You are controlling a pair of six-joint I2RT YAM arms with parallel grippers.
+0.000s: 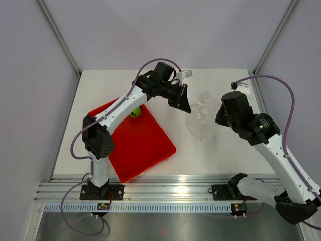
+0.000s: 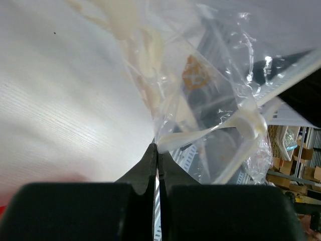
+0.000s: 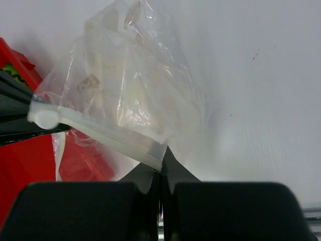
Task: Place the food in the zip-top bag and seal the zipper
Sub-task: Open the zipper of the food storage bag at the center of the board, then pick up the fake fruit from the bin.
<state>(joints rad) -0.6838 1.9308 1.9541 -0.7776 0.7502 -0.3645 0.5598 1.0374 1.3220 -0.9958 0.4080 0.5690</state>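
Observation:
The clear dotted zip-top bag (image 1: pixel 202 119) is held between both grippers high above the table, right of the red tray. My left gripper (image 1: pixel 184 103) is shut on the bag's left edge (image 2: pixel 157 146). My right gripper (image 1: pixel 219 118) is shut on the end of the zipper (image 3: pixel 161 159). The pale zipper strip (image 3: pixel 100 133) runs left to a white slider (image 3: pixel 45 118); it also shows in the left wrist view (image 2: pixel 200 134). The lime-green ball (image 1: pixel 135 112) lies on the tray, under the left arm. The dark green pod is out of view.
The flat red tray (image 1: pixel 145 145) lies tilted at the left middle of the table and shows at the left of the right wrist view (image 3: pixel 25 165). An aluminium rail (image 1: pixel 165 191) runs along the near edge. Grey walls enclose the table.

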